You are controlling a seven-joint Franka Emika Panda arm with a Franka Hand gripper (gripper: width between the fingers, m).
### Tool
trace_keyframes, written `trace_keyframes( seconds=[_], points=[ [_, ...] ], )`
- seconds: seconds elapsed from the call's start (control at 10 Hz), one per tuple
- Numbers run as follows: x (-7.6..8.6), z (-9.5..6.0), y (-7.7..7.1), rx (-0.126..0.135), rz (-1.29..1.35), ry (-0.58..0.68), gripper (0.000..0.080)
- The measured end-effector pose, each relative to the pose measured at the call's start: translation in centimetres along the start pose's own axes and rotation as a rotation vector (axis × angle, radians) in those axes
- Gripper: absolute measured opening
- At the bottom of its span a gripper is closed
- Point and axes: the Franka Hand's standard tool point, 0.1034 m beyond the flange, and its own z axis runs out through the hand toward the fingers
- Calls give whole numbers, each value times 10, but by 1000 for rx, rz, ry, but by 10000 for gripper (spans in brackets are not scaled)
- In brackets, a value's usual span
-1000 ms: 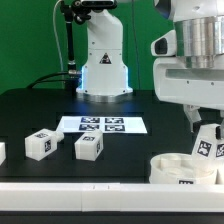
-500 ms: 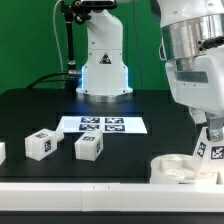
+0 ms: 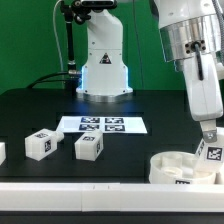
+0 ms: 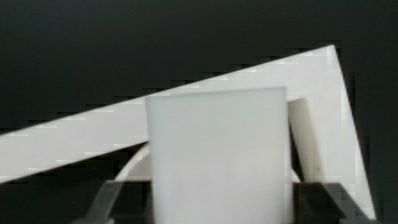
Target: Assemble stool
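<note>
While the arm reached down at the exterior view's right, the jaws were about half open and clamped on one leg block [image 3: 211, 152], tag facing the camera. The block stood tilted, its lower end in the round seat [image 3: 170, 165], which lay on the bench [image 3: 150, 105] at the front edge. Judgement: it was held there because the step in hand was fitting this leg into a seat socket, and the leg, already in but tilted, was being turned to screw it in. Two loose legs [image 3: 41, 143] [image 3: 89, 146] sat near each other on the exterior view's left, well apart from the seat, and a third [image 3: 2, 152] was cut off by the frame edge. Likely parked there as the later picks. The marker board [image 3: 102, 125] lay flat behind them, nothing on it.

In the wrist view the leg block [image 4: 214, 150] filled the middle, upright between the jaws, which pressed it on both sides low down. So the grip was tight, with the block's lower end already in the seat. A white angled surface [image 4: 107, 130] showed behind it; which part that was could not be told. No socket was visible here.
</note>
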Motion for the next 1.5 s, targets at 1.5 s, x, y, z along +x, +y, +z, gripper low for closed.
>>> trace_keyframes(
  seconds=[1.5],
  points=[
    [7, -30, -11, 69, 69, -47, 649]
  ],
)
